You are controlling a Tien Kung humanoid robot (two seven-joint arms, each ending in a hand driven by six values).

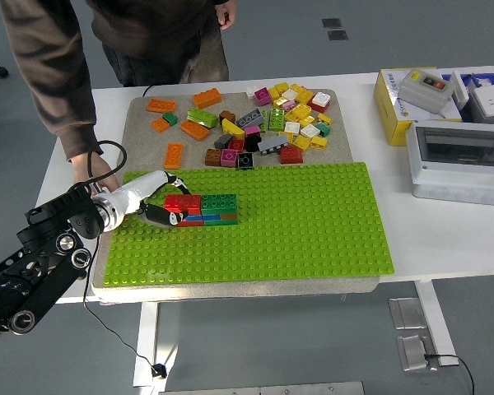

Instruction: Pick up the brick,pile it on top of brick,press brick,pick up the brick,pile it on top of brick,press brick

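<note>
On the green baseplate (313, 222) stands a low stack of bricks (218, 211), green on top at the right over blue, magenta and orange layers. A red brick (184, 202) lies on the stack's left end, level with the green one. My left hand (163, 207) reaches in from the left, its white and black fingers (158, 179) curled around the red brick's left end. A person's hand (97, 170) rests at the mat's left edge, just behind my wrist. My right arm is out of view.
Several loose bricks (267, 123) lie on the grey mat (140, 111) behind the baseplate, with orange ones (173, 155) at the left. A yellow box (412, 99) and a grey electrical box (461, 160) stand at the right. The person stands at the far left.
</note>
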